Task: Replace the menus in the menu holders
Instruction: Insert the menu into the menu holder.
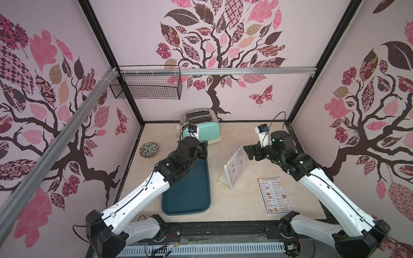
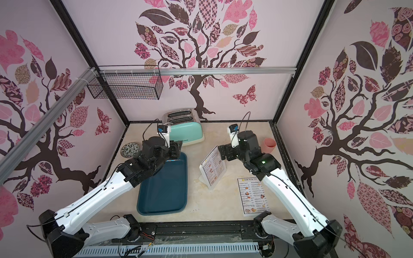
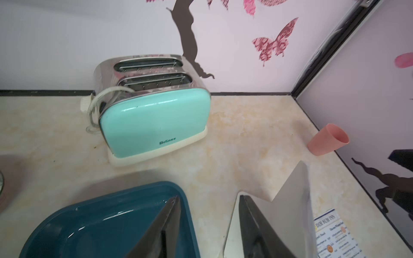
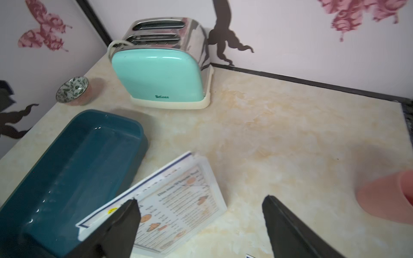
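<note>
L gripper (image 1: 203, 150): jaws apart, nothing betw. them; hangs over far end of tray (image 1: 187, 196), just short of toaster (image 1: 205, 131).
L wrist view: both fingers (image 3: 165, 223) show w/ a clear gap; tray rim and bare counter (image 1: 234, 205) seen thru it.
R gripper (image 1: 247, 153): jaws spread wide, gripping nothing; sits at far top corner of menu holder (image 1: 226, 173).
R wrist view: holder lies below the gap betw. the jaws; one finger (image 4: 120, 230) overlaps the sheet's top edge, contact or not – can't tell.
Menu holder: upright, slanted, on its flat foot; mid-counter, a bit right of centre, betw. tray and right edge; printed face turned toward front right corner.
Menu in holder (image 1: 237, 165): inside the stand; its blue-bordered edge sticks out past the clear rim in R wrist view (image 4: 143, 185).
Flat menu (image 1: 273, 196): face up on counter near front right corner, "DIM SUM INN" heading readable; well to right of holder's foot, wide gap, not touching. Seen in both top views (image 2: 253, 195).
Tray: dark teal, left of centre, long sides running front to back, near end close to front edge.
Toaster: mint/chrome, at back edge, about mid-way along it.
Bowl (image 1: 148, 150): patterned, by left edge, toward back.
Cup (image 2: 269, 145): pink, upright, by right edge toward back, behind R arm.
</note>
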You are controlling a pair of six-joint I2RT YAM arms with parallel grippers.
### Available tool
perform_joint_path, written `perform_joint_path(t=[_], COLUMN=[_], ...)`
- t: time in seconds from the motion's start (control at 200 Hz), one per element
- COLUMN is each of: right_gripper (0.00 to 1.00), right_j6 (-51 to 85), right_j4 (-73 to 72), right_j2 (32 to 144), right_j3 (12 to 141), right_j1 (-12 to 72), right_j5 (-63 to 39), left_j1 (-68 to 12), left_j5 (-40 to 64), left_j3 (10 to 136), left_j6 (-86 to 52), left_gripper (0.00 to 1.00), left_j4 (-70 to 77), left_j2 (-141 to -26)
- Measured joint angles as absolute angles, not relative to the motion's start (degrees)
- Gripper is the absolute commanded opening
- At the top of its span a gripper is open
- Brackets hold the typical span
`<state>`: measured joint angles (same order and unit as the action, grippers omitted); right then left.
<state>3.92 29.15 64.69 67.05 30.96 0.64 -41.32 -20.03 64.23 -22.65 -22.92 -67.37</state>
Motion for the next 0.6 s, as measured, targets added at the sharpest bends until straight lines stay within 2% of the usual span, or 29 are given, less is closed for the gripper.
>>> perform_joint_path(t=[0.095, 0.38, 0.6], right_gripper=[0.94, 0.96, 0.96], right_j6=[2.7, -2.9, -4.2], right_j4=[28.3, 27.2, 29.0], right_j2=[68.2, 74.5, 74.2], right_j3=[67.9, 68.5, 68.5], right_j1=[34.6, 34.4, 34.4], right_j5=[0.7, 2.7, 4.3], left_j1=[-41.3, -41.3, -41.3], left_j5=[-21.6, -24.5, -25.4], left_j3=[64.1, 63.0, 62.8], left_j6=[-23.3, -24.9, -25.5], left_gripper=[0.49, 0.49, 0.49], left_j4=[-24.5, -25.4, -25.5], left_j2=[-67.2, -64.5, -64.5])
